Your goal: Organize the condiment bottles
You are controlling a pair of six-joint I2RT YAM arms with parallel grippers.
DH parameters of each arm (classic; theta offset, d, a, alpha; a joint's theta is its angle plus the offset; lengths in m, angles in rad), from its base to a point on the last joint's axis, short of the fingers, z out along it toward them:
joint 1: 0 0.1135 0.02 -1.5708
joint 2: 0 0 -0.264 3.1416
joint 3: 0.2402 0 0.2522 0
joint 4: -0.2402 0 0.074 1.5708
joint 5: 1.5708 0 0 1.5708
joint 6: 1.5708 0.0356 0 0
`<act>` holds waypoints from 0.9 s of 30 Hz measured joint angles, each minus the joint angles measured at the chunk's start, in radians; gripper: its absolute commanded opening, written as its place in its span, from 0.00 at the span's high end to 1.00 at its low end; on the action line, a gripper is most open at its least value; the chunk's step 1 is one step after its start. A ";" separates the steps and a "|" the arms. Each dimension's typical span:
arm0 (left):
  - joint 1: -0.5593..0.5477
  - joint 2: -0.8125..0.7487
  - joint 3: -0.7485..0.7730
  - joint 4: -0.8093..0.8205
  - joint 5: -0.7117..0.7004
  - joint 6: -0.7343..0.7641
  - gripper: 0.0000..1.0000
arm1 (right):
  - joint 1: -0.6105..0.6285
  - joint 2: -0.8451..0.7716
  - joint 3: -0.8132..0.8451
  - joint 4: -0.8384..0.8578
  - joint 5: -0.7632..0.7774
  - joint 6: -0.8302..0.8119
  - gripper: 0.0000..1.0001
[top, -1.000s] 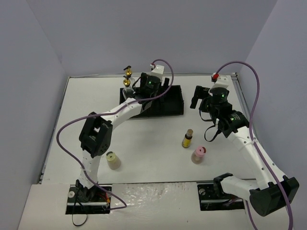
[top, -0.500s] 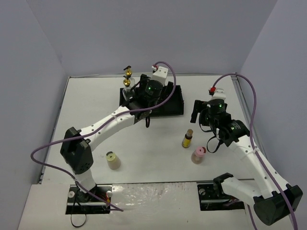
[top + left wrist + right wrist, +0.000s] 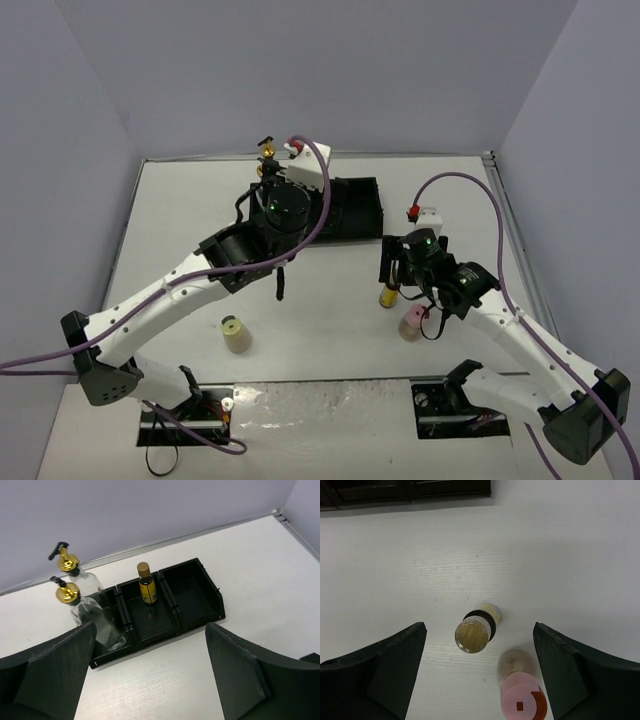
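Note:
The black tray [image 3: 220, 611] holds a small amber bottle [image 3: 145, 585] in its middle compartment. Two tall clear bottles with gold pourers [image 3: 66, 593] stand at its left end, the nearer one in the left compartment. My left gripper [image 3: 150, 635] hovers open above the table on the near side of the tray, holding nothing. On the table, a second amber bottle [image 3: 472, 635] stands upright with a pink jar [image 3: 522, 702] close beside it. My right gripper [image 3: 479, 627] is open over this amber bottle, one finger on each side. A beige jar [image 3: 235, 333] stands alone at the front left.
The tray's right compartment [image 3: 190, 592] holds nothing. Purple cables loop off both wrists. The left arm [image 3: 170, 295] stretches across the left half of the table, above the beige jar's side. Grey walls close in the table on three sides.
The left gripper has drawn back from the tray toward the near side, open throughout. The right gripper has moved left and nearer, from beside the tray's right end to above the loose amber bottle.

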 measured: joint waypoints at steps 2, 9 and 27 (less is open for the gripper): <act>-0.008 -0.052 -0.003 -0.017 -0.015 -0.002 0.13 | 0.000 0.021 -0.006 0.004 0.012 0.010 0.16; -0.020 -0.219 -0.036 -0.075 -0.065 -0.011 0.12 | 0.000 0.110 -0.039 0.047 0.038 0.028 0.20; -0.026 -0.317 -0.096 -0.158 -0.120 -0.012 0.10 | 0.065 0.149 -0.093 0.104 0.051 0.109 0.26</act>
